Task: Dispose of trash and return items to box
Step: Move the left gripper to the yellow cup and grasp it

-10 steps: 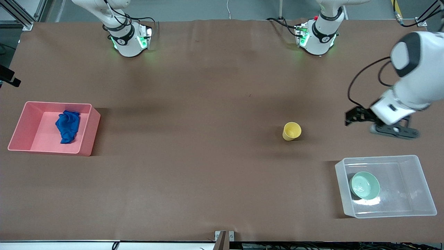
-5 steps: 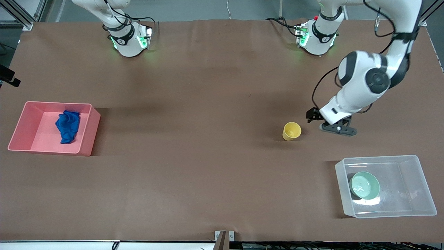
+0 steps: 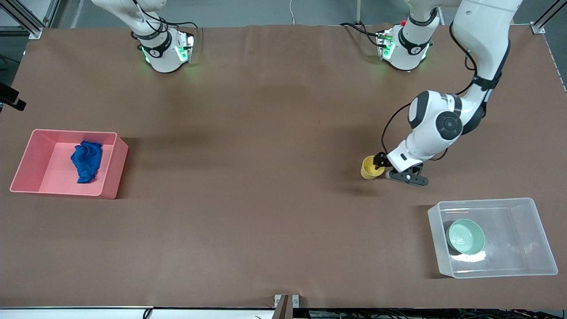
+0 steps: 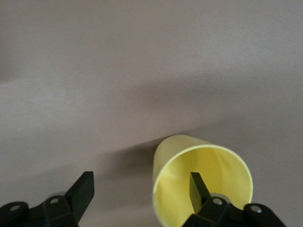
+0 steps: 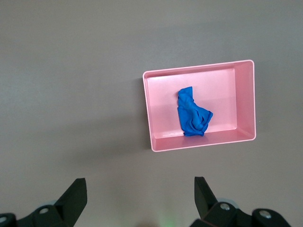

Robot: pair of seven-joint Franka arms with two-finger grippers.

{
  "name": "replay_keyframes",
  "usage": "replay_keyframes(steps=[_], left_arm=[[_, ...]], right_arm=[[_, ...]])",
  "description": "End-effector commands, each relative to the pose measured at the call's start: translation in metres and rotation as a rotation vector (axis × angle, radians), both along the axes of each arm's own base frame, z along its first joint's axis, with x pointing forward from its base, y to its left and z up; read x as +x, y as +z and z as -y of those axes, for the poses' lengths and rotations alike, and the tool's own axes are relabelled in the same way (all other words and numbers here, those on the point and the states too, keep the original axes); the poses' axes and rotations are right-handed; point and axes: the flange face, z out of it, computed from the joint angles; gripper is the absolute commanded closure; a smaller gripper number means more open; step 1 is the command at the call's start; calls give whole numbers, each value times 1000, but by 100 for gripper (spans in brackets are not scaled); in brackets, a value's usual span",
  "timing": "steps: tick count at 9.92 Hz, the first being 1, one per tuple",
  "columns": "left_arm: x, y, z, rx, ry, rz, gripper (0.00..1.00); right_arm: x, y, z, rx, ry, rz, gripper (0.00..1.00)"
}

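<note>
— Brown worktop (image 3: 266,133): what's done?
— Blue wad (image 3: 86,161) in pink bin (image 3: 116,170), bowl (image 3: 465,236) in clear box (image 3: 542,241).
— Left?
— Yellow cup (image 3: 371,168) — left hand (image 3: 386,170) spread astride its rim. Right hand (image 5: 139,198) waits, spread, high beside the bin.

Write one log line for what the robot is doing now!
left gripper open, one finger inside yellow cup | right gripper open, waiting high beside pink bin | green bowl in clear box | blue wad in bin

Brown table (image 3: 266,133), grey aluminium frame (image 3: 26,17)
</note>
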Motion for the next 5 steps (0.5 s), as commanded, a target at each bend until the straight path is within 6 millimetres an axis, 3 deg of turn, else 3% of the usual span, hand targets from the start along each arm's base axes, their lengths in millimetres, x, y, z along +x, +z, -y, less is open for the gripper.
replay_keyframes(steps=[1,2,5], left_arm=[[-3,-22,3,3,-8,-15,90],[-3,-23,3,3,-8,-18,100],[-3,-14,7,-2,-13,-13,100]], right_arm=[[-2,2,2,-9,13,-7,0],[-2,2,4,-9,11,-7,0],[-2,2,4,-9,18,-9,0]])
